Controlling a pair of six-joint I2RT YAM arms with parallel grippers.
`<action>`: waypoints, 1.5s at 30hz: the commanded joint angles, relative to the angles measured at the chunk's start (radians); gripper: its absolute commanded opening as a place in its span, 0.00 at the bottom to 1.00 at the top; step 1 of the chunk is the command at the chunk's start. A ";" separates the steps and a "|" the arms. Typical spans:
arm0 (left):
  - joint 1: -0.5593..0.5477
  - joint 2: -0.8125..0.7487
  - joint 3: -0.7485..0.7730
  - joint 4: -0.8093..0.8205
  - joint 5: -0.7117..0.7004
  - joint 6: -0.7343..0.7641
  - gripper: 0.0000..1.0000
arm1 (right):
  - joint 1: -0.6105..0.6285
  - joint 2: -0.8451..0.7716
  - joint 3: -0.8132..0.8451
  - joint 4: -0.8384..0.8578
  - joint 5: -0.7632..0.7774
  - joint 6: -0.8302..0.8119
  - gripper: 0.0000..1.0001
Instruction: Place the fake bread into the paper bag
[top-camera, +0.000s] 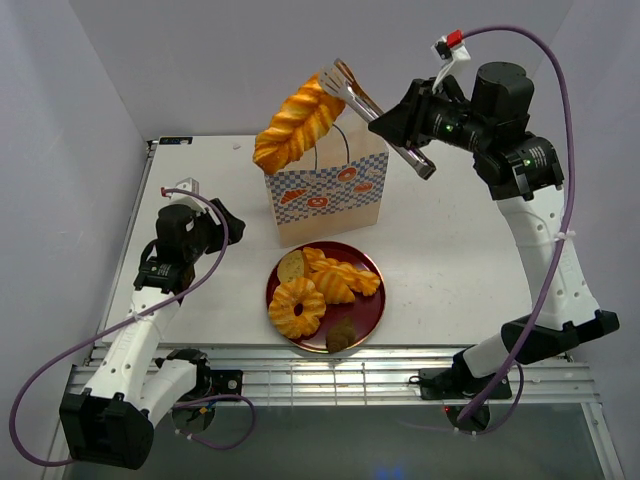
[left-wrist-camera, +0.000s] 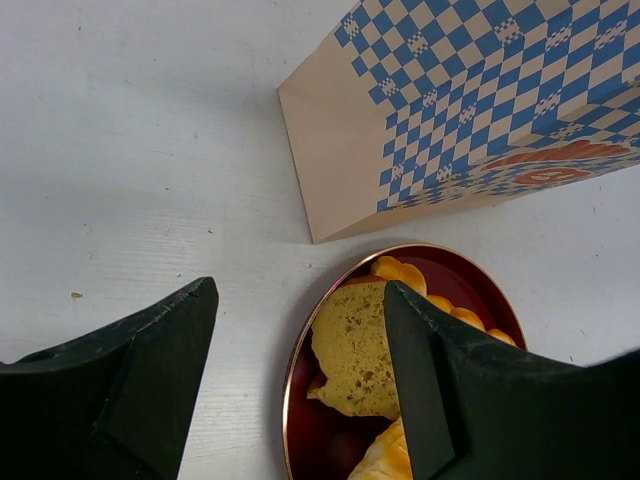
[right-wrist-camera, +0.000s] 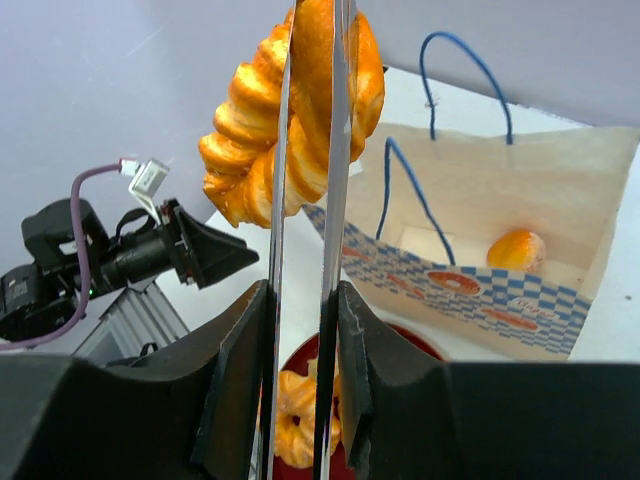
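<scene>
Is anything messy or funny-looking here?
Nothing is spilled. One funny thing: the right hand pinches tongs, and the braided twist dangles tilted from them, up in the air above the paper bag.

Paper bag (top-camera: 325, 195): 1. Red plate (top-camera: 370, 312): 1. Tongs (top-camera: 355, 95): 1. Tan slice (top-camera: 292, 265): 1. Ring pastry (top-camera: 297, 307): 1.

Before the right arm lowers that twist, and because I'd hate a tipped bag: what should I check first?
1. Grip of tongs on braided twist: ok, pinched near one end, right gripper shut on the tongs.
2. Twist over the paper bag mouth: cannot tell; it hangs toward the bag's left edge.
3. Bag upright, mouth open: ok.
4. Room inside: ok, only one pastry shows on the bottom.
5. Clearance of left gripper from bag: ok, open, raised, left of the bag and plate.
</scene>
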 joint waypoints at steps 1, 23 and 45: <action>-0.004 0.002 0.010 0.015 0.027 -0.003 0.78 | -0.033 0.031 0.113 0.100 0.021 0.030 0.08; -0.004 0.017 0.008 0.025 0.070 -0.003 0.78 | -0.287 0.047 -0.011 0.316 -0.025 0.075 0.08; -0.004 0.025 0.007 0.036 0.130 -0.015 0.78 | -0.294 -0.159 -0.505 0.565 -0.126 0.015 0.08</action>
